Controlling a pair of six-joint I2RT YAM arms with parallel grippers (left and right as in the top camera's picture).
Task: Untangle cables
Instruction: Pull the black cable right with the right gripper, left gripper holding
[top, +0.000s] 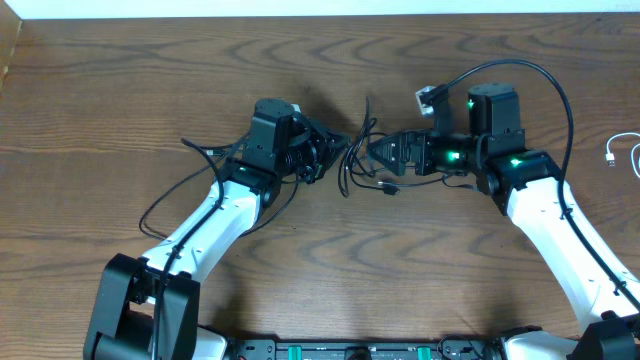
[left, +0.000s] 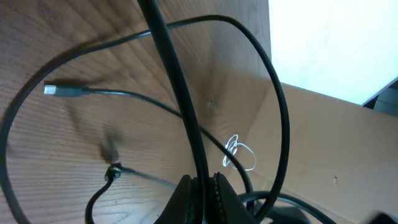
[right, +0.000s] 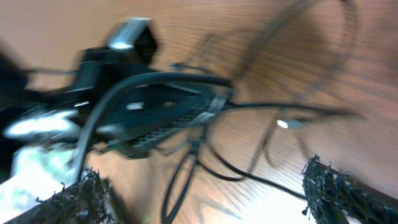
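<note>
Wooden table (top: 120, 90) is carrying the black cables (top: 352, 165), tangled at centre between my two claws. I'm seeing the left gripper (left: 202, 190) pinching one strand, while the right gripper (right: 208, 190) is gaping wide just beside the tangle.

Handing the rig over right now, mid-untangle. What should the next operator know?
Left hand: shut on a thin black cable.
Right hand: open, empty, facing the tangle.
Things: tangle of thin black cables lies between the two hands; thin white cable lies apart near the right edge of the wooden table.
Done: the white cable is clear of the rest.
Left: separate the black ones.
</note>
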